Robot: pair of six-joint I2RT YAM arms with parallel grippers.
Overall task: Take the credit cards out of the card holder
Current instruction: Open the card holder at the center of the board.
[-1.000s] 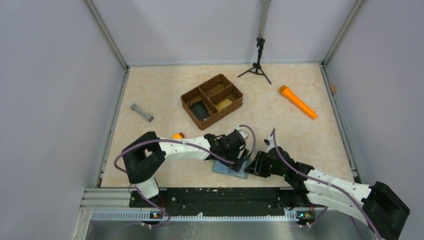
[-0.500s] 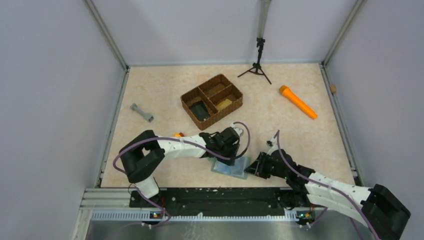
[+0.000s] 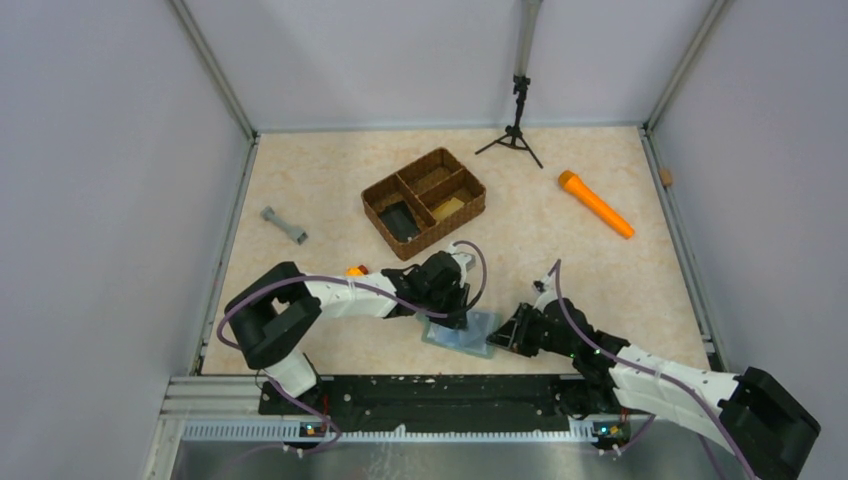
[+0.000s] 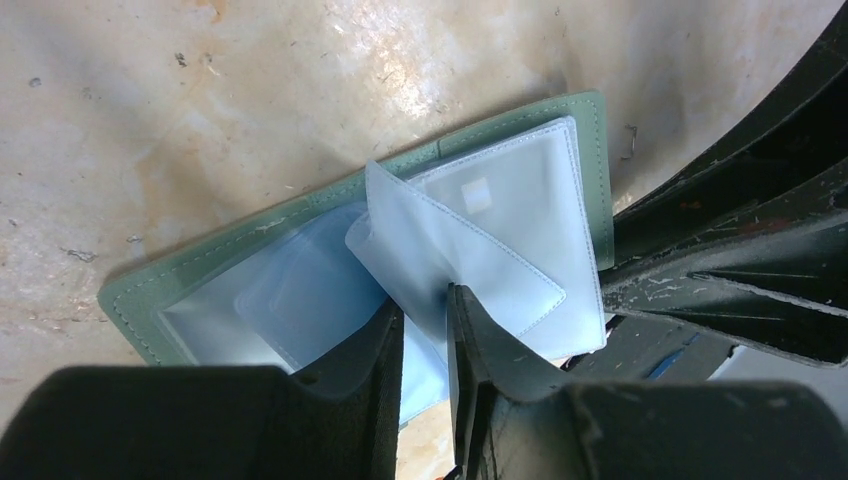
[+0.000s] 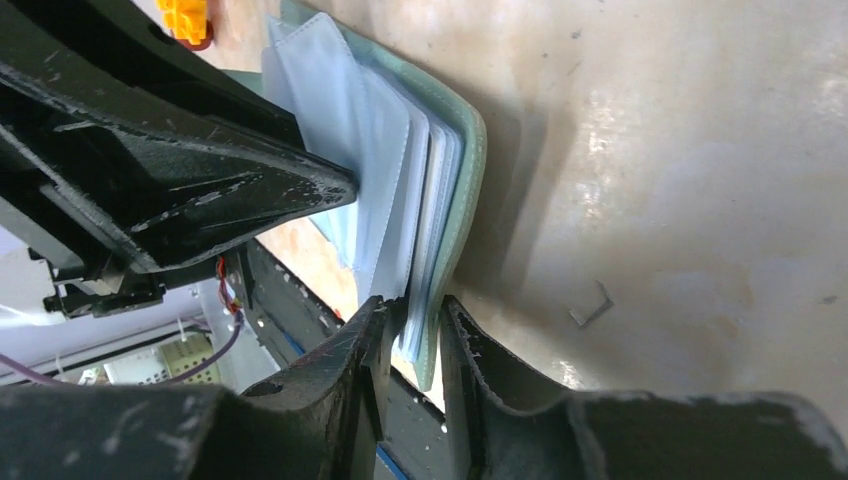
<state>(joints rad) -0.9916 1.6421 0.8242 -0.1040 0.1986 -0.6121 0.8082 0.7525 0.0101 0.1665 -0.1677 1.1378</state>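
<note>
The card holder [image 3: 462, 335] lies open on the table [image 3: 320, 170] near its front edge, between both arms; the left gripper [image 4: 425, 312] is pinched on one cloudy pocket leaf [image 4: 450, 250] of it; the right gripper [image 5: 412, 318] is clamped on the holder's edge, whose lower corner shows between the fingers [image 5: 480, 380]; credit cards cannot be made out through the milky pockets.

Bright even overhead light, soft shadows, white glare on the tabletop [image 4: 420, 90]
</note>
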